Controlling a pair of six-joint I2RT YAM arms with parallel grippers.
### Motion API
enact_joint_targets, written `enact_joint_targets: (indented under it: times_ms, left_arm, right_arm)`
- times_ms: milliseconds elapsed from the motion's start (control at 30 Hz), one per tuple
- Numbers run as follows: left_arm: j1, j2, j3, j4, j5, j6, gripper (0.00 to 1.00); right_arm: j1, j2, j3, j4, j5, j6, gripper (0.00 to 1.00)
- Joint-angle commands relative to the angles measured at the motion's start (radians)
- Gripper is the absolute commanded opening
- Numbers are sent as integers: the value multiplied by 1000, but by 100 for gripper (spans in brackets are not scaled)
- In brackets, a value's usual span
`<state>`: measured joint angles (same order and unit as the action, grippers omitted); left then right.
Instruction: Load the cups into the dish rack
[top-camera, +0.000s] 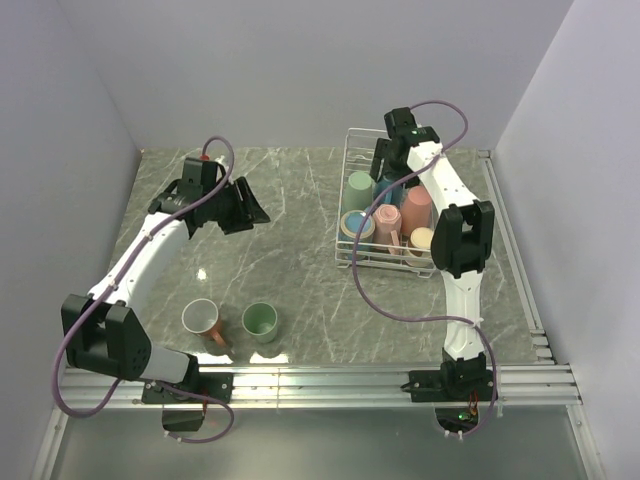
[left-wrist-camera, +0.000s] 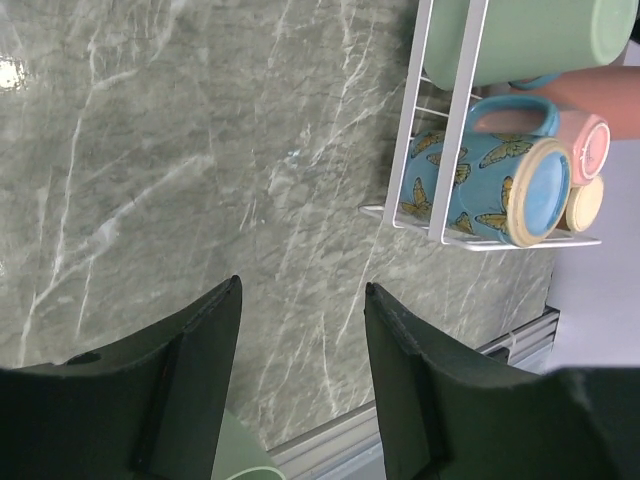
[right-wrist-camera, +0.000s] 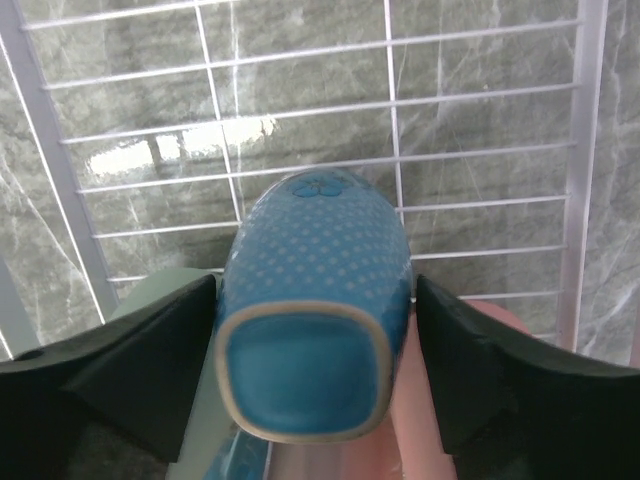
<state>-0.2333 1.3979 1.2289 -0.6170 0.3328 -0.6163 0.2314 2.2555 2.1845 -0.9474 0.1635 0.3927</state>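
The white wire dish rack (top-camera: 346, 262) stands at the right and holds several cups: a green one (top-camera: 360, 184), a blue butterfly one (top-camera: 357, 226), two pink ones (top-camera: 388, 222) and a cream one (top-camera: 422, 240). My right gripper (top-camera: 386, 176) is over the rack's far end, opening around a blue dotted cup (right-wrist-camera: 312, 300) above the rack's bars (right-wrist-camera: 300, 110). My left gripper (top-camera: 252, 206) is open and empty over the bare table (left-wrist-camera: 303, 290). A green cup (top-camera: 261, 321) and an orange cup with a white inside (top-camera: 203, 320) stand near the front edge.
In the left wrist view, the rack (left-wrist-camera: 408, 160) shows at the upper right with the butterfly cup (left-wrist-camera: 480, 190), and the green cup's rim (left-wrist-camera: 245, 465) shows at the bottom. Grey walls enclose the table; a metal rail (top-camera: 330, 375) runs along the front.
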Motion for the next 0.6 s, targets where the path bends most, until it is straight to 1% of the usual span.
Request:
enact_joint_targets:
  times_ms: [0,33,200,333,567]
  left_arm:
    - [-1,-51,-3,-7,-18,16,57]
    - [-1,-53,-2,-18,-18,18,57]
    - [-3,-69,-5,-65,-37,44,57]
    - [-3,-96,-49,-98,-52,66,57]
    - [-11,-158,-140,-125,-54,78,57]
  right_arm:
    - [6,-36,-23,-39,1,6,91]
    - [5,-42,-13,-39,5,5,95]
    - [6,-82,38,-54,27,-6,97]
    - [-6,-135,81,-68,34,-6,98]
    - [-21,-293,107,-60,22,-11,100]
